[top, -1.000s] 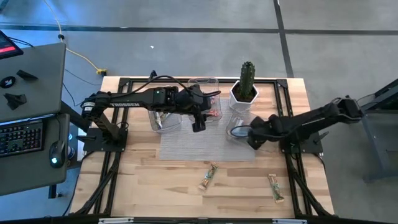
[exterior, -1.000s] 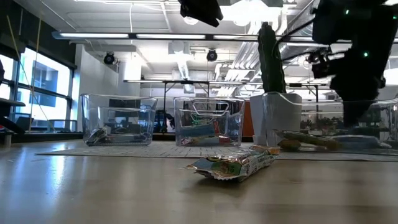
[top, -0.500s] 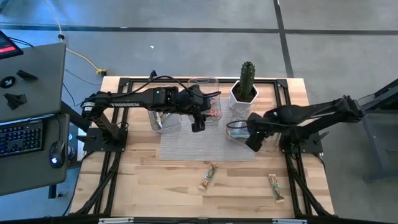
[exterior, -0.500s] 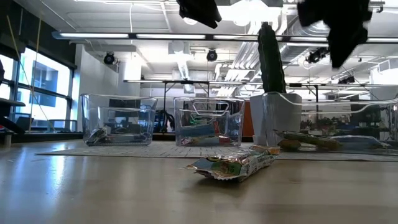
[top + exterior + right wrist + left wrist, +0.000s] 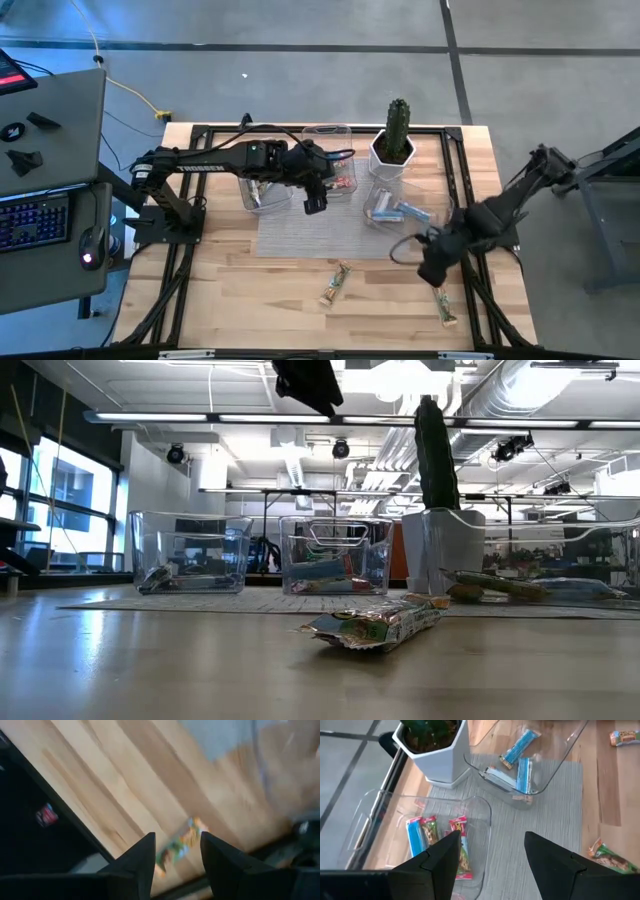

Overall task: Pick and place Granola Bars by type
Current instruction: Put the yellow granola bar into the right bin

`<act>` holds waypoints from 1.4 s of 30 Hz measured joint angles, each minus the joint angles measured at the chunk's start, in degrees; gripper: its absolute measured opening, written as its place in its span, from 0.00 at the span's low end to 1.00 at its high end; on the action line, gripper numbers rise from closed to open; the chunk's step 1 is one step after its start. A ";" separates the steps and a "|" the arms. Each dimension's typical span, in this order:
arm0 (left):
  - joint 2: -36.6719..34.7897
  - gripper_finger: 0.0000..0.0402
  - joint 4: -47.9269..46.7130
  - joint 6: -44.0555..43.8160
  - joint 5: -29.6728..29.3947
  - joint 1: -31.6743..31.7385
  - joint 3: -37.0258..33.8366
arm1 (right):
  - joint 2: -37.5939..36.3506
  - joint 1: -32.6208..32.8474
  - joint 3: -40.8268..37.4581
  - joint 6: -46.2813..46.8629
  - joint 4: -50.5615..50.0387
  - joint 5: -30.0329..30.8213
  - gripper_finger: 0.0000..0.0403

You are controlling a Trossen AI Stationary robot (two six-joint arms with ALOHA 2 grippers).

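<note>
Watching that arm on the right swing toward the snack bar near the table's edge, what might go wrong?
The right hand, open, hangs above a green bar lying close to the table's front edge; a clumsy touch might push it off. In the right wrist view the bar sits slightly off-centre between the fingers, so a grasp may miss.

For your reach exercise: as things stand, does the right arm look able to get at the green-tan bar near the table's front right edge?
Probably yes. The right gripper hangs open just beside that bar, which lies alone on bare wood with nothing between them.
</note>
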 joint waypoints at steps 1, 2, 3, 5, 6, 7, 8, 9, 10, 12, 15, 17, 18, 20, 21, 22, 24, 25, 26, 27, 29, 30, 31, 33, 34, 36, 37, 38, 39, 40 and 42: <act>0.00 0.53 -0.02 -0.53 0.05 0.00 0.00 | 0.00 1.55 -1.15 1.76 0.53 -0.89 0.35; 0.00 0.53 -0.08 -1.12 0.20 0.00 0.00 | 0.00 2.95 -2.53 3.84 1.45 -1.67 0.35; 0.00 0.53 -0.31 -1.60 0.25 0.00 0.00 | 0.00 4.34 -3.88 5.95 2.27 -2.68 0.35; 0.00 0.53 -0.82 -2.44 0.23 0.00 0.00 | 0.02 6.64 -6.77 8.74 4.84 -4.76 0.35; 0.00 0.53 -1.03 -2.76 0.25 0.00 0.00 | 0.02 7.48 -8.17 9.80 6.52 -5.39 0.35; 0.00 0.53 -1.13 -2.86 0.25 0.01 0.00 | 0.02 8.42 -9.67 11.18 8.50 -5.59 0.35; 0.00 0.53 -1.08 -2.93 0.25 0.00 0.00 | 0.00 9.27 -11.39 12.50 10.74 -5.64 0.35; 0.00 0.53 -1.02 -3.01 0.25 0.00 0.00 | 0.00 9.95 -12.98 13.64 12.92 -5.71 0.35; 0.00 0.53 -0.98 -3.09 0.25 0.00 0.00 | 0.02 10.49 -14.51 14.36 15.27 -5.68 0.35; 0.00 0.53 -0.98 -3.95 0.25 0.00 0.00 | 0.02 11.09 -17.84 14.97 20.22 -6.11 0.35; 0.00 0.53 -0.98 -4.95 0.27 0.00 0.00 | 0.02 11.11 -22.65 15.99 28.15 -7.00 0.35; 0.00 0.53 -0.93 -4.97 0.25 0.00 0.00 | 0.02 11.08 -25.80 17.62 32.52 -7.68 0.35; 0.00 0.53 -0.91 -4.95 0.23 0.00 0.00 | 0.02 11.04 -27.17 18.40 33.82 -7.89 0.35; 0.00 0.53 -0.85 -4.97 0.23 0.01 0.00 | 0.02 11.04 -29.51 20.44 35.56 -9.44 0.35; 0.00 0.53 -0.82 -4.97 0.22 0.00 0.00 | 0.02 11.04 -30.43 21.93 36.12 -10.81 0.35; 0.00 0.53 -0.82 -4.97 0.21 0.00 0.00 | 0.02 11.03 -31.27 23.45 36.31 -12.08 0.35; 0.00 0.53 -0.82 -4.97 0.07 0.00 0.00 | 0.02 11.12 -33.04 26.84 36.00 -14.71 0.35; 0.00 0.53 -0.82 -4.97 0.03 0.00 0.00 | 0.02 11.13 -33.77 28.06 35.97 -15.37 0.35; 0.00 0.53 -0.82 -4.97 0.01 0.00 0.00 | 0.02 11.13 -34.35 28.60 36.16 -15.46 0.35; 0.00 0.53 -0.82 -4.97 0.01 0.00 0.00 | 0.02 11.10 -34.85 28.87 36.75 -15.33 0.35; 0.00 0.53 -0.82 -4.97 0.00 0.00 0.00 | 0.02 11.08 -35.83 28.83 39.03 -15.23 0.35; 0.00 0.53 -0.82 -4.97 -0.01 0.00 0.00 | 0.02 11.05 -36.15 28.66 40.19 -15.11 0.35; 0.00 0.53 -0.82 -4.97 -0.01 0.00 0.00 | 0.02 10.92 -36.45 28.63 41.39 -14.95 0.35; 0.00 0.53 -0.82 -4.97 -0.01 0.00 0.00 | 0.02 10.91 -36.55 28.62 42.32 -14.09 0.35; 0.00 0.53 -0.82 -4.97 -0.03 0.00 0.00 | 0.02 10.91 -36.56 28.60 42.56 -13.25 0.35; 0.00 0.53 -0.82 -4.97 -0.03 0.00 0.00 | 0.02 11.01 -36.57 28.45 43.48 -9.89 0.35; 0.00 0.53 -0.82 -4.97 -0.03 0.00 0.00 | 0.02 11.15 -36.55 28.18 43.67 -7.81 0.35; 0.00 0.53 -0.82 -4.97 -0.03 0.00 0.00 | 0.02 11.28 -36.55 28.13 43.74 -6.13 0.35; 0.00 0.53 -0.82 -4.97 -0.03 0.02 0.00 | 0.02 11.35 -36.55 28.05 43.51 -4.88 0.35; 0.00 0.53 -0.82 -4.97 -0.04 0.00 0.00 | 0.02 11.33 -36.55 27.77 43.21 -4.73 0.35; 0.00 0.53 -0.82 -4.97 -0.03 0.00 0.00 | 0.02 11.34 -36.55 26.78 42.23 -5.56 0.35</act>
